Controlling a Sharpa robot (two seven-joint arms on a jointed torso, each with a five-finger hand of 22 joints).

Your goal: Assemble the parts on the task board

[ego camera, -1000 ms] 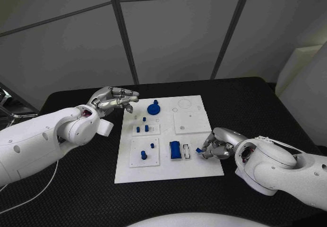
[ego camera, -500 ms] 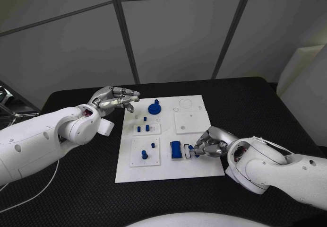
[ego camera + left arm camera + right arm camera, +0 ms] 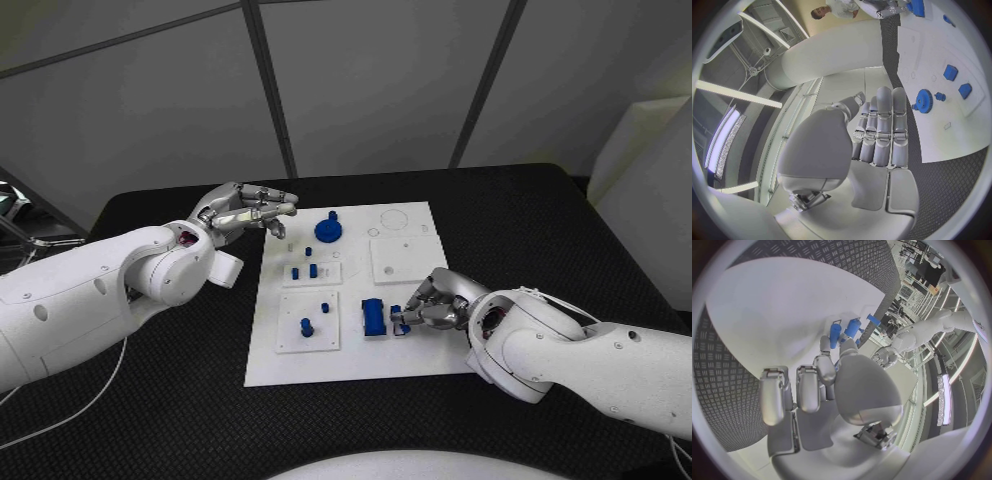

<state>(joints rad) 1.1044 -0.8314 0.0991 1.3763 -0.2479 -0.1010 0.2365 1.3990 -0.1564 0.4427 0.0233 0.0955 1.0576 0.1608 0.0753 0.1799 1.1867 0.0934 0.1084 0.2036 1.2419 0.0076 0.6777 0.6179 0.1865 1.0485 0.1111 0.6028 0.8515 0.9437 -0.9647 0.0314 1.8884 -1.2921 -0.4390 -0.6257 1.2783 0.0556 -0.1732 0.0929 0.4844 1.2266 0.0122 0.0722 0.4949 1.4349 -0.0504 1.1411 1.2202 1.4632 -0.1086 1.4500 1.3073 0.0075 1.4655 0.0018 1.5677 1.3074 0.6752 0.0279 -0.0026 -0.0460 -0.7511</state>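
Between the right hand's fingers sits a small blue part, pinched just beside the upright blue block near the task board's front edge on the worktop. It probably needs seating next; its long axis I cannot tell. Left hand hovers beside the board's far corner, fingers loosely curled, holding nothing.

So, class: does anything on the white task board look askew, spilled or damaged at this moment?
Nothing stands out. The white task board lies flat on the black table, the blue gear and small blue pegs sit in place, and the right hand holds a small blue part.
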